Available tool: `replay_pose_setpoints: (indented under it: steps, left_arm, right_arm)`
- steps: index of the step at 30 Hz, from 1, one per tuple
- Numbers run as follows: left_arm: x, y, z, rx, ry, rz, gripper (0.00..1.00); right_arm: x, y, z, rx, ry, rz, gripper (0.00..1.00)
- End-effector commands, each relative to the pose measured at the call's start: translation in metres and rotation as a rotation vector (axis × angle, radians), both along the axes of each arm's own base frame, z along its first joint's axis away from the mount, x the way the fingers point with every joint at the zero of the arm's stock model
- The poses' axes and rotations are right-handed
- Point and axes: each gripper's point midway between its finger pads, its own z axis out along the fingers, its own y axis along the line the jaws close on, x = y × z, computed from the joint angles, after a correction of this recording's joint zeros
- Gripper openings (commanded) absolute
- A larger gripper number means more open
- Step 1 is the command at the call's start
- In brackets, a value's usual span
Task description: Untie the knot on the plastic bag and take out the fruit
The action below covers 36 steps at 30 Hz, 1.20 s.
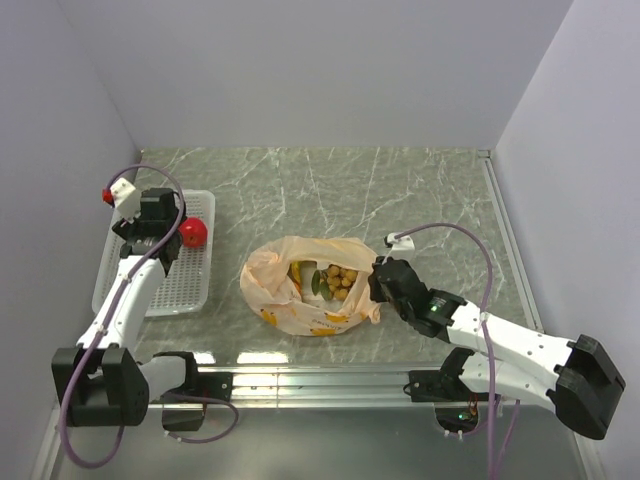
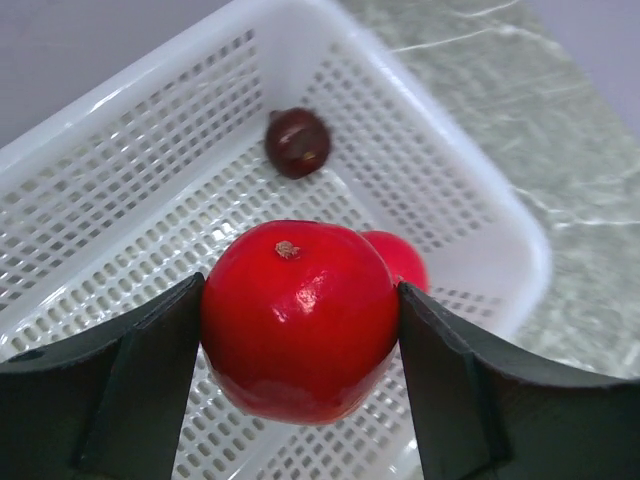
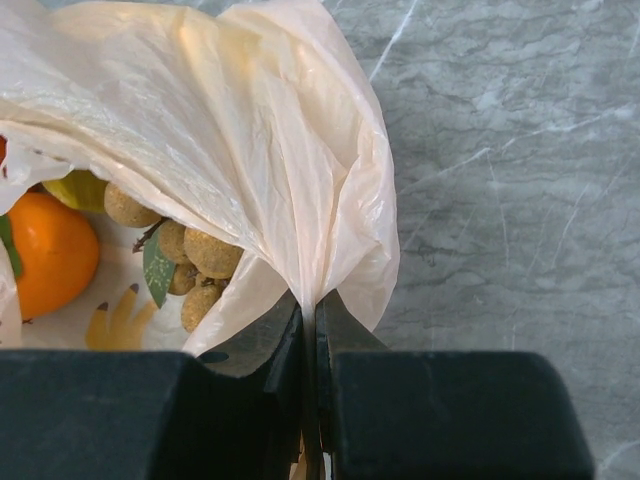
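Note:
The pale peach plastic bag (image 1: 300, 290) lies open mid-table; no knot shows. Inside it are the tan cluster of small balls (image 1: 342, 278), a yellow banana (image 1: 298, 270) and an orange (image 3: 50, 252). My right gripper (image 1: 378, 282) is shut on the bag's right edge (image 3: 310, 280), pinching the film between its jaws. My left gripper (image 1: 178, 232) is opening, with a red round fruit (image 2: 298, 318) between its jaws, over the white basket (image 2: 120, 215). A second red fruit (image 2: 402, 258) and a dark maroon round fruit (image 2: 297, 142) lie in the basket.
The white perforated basket (image 1: 150, 290) stands at the table's left, near the left wall. Grey walls close in the left, back and right sides. The metal rail (image 1: 320, 385) with the arm bases runs along the near edge.

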Motion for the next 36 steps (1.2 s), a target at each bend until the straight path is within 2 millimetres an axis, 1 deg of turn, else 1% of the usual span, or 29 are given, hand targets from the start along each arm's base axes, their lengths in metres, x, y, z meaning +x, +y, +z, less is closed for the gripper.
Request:
replay_pose_setpoints:
  steps: [1, 2, 3, 5, 7, 9, 10, 11, 12, 13, 14, 16, 17, 19, 20, 21, 22, 24, 25, 26, 27, 28, 29, 30, 31, 32, 34, 35, 36]
  left_arm:
    - [-0.001, 0.014, 0.004, -0.003, -0.006, 0.063, 0.77]
    - [-0.001, 0.013, 0.005, -0.005, -0.008, 0.057, 0.83]
    - [-0.002, 0.012, 0.003, -0.011, -0.006, 0.050, 0.94]
    - [-0.005, 0.010, 0.005, -0.015, -0.008, 0.042, 0.99]
    - [-0.006, 0.004, 0.006, -0.029, 0.008, 0.003, 0.99]
    - [-0.006, -0.005, 0.013, -0.045, -0.016, -0.057, 0.99]
    - [-0.005, -0.015, 0.013, -0.073, -0.015, -0.111, 0.99]
    - [-0.007, -0.021, 0.020, -0.087, -0.034, -0.146, 0.99]
    - [-0.006, -0.032, 0.023, -0.106, -0.045, -0.205, 0.99]
    - [-0.005, -0.049, 0.025, -0.136, -0.052, -0.287, 0.97]
    - [-0.008, -0.073, 0.035, -0.148, -0.081, -0.372, 0.96]
    - [-0.013, -0.106, 0.040, -0.163, -0.092, -0.489, 0.95]
    - [-0.019, -0.141, 0.046, -0.174, -0.099, -0.603, 0.95]
    - [-0.028, -0.179, 0.049, -0.204, -0.093, -0.719, 0.95]
    - [-0.040, -0.216, 0.049, -0.225, -0.079, -0.839, 0.95]
    - [-0.047, -0.235, 0.052, -0.241, -0.080, -0.898, 0.94]
    - [-0.063, -0.268, 0.059, -0.268, -0.087, -1.001, 0.93]
    - [-0.075, -0.303, 0.064, -0.270, -0.094, -1.097, 0.92]
    - [-0.082, -0.319, 0.071, -0.265, -0.105, -1.142, 0.92]
    - [-0.097, -0.346, 0.065, -0.257, -0.073, -1.219, 0.88]
    - [-0.103, -0.358, 0.060, -0.255, -0.049, -1.254, 0.87]
    - [-0.107, -0.370, 0.062, -0.268, -0.036, -1.277, 0.85]
    - [-0.112, -0.385, 0.043, -0.260, 0.026, -1.295, 0.83]
    - [-0.113, -0.391, 0.034, -0.259, 0.054, -1.291, 0.79]
    - [-0.113, -0.398, 0.025, -0.269, 0.078, -1.285, 0.78]
    - [-0.114, -0.407, 0.006, -0.262, 0.126, -1.284, 0.77]
    - [-0.111, -0.413, -0.009, -0.281, 0.138, -1.249, 0.76]
    - [-0.110, -0.416, -0.022, -0.282, 0.157, -1.234, 0.76]
    - [-0.109, -0.418, -0.030, -0.289, 0.169, -1.214, 0.77]
  right_arm:
    - [0.000, 0.005, 0.013, 0.054, -0.040, 0.005, 0.12]
    - [0.000, 0.004, 0.013, 0.057, -0.043, 0.006, 0.12]
    - [-0.001, 0.003, 0.014, 0.056, -0.045, 0.008, 0.12]
    - [-0.002, 0.002, 0.016, 0.059, -0.049, 0.010, 0.12]
    - [-0.003, 0.002, 0.017, 0.061, -0.052, 0.014, 0.13]
    - [-0.003, 0.001, 0.019, 0.067, -0.057, 0.015, 0.13]
    - [-0.003, 0.002, 0.020, 0.069, -0.058, 0.017, 0.13]
    - [-0.003, 0.003, 0.021, 0.071, -0.060, 0.019, 0.13]
    - [-0.003, 0.003, 0.021, 0.071, -0.059, 0.021, 0.13]
    - [-0.003, 0.003, 0.022, 0.073, -0.062, 0.019, 0.13]
    - [-0.002, 0.002, 0.021, 0.069, -0.060, 0.015, 0.13]
    - [-0.001, 0.000, 0.020, 0.061, -0.062, 0.005, 0.13]
    - [-0.001, -0.001, 0.019, 0.055, -0.060, -0.004, 0.13]
    - [-0.001, -0.008, 0.012, 0.035, -0.049, -0.031, 0.13]
    - [-0.001, -0.010, 0.011, 0.029, -0.047, -0.040, 0.13]
    - [-0.001, -0.014, 0.007, 0.019, -0.043, -0.054, 0.13]
    - [-0.002, -0.014, 0.006, 0.019, -0.037, -0.056, 0.13]
    - [-0.002, -0.018, -0.001, 0.003, -0.018, -0.068, 0.12]
    - [-0.002, -0.018, -0.003, 0.005, -0.012, -0.073, 0.12]
    - [-0.003, -0.019, -0.005, -0.001, -0.006, -0.073, 0.12]
    - [-0.005, -0.019, -0.009, -0.009, 0.006, -0.073, 0.12]
    - [-0.005, -0.021, -0.011, -0.009, 0.012, -0.077, 0.12]
    - [-0.006, -0.019, -0.011, -0.002, 0.014, -0.071, 0.12]
    - [-0.007, -0.019, -0.012, 0.001, 0.015, -0.069, 0.12]
    - [-0.008, -0.019, -0.011, 0.010, 0.014, -0.069, 0.12]
    - [-0.008, -0.018, -0.010, 0.016, 0.013, -0.064, 0.12]
    - [-0.009, -0.018, -0.006, 0.028, 0.005, -0.060, 0.12]
    - [-0.009, -0.018, -0.006, 0.028, 0.005, -0.059, 0.12]
    - [-0.010, -0.019, -0.004, 0.031, 0.000, -0.059, 0.12]
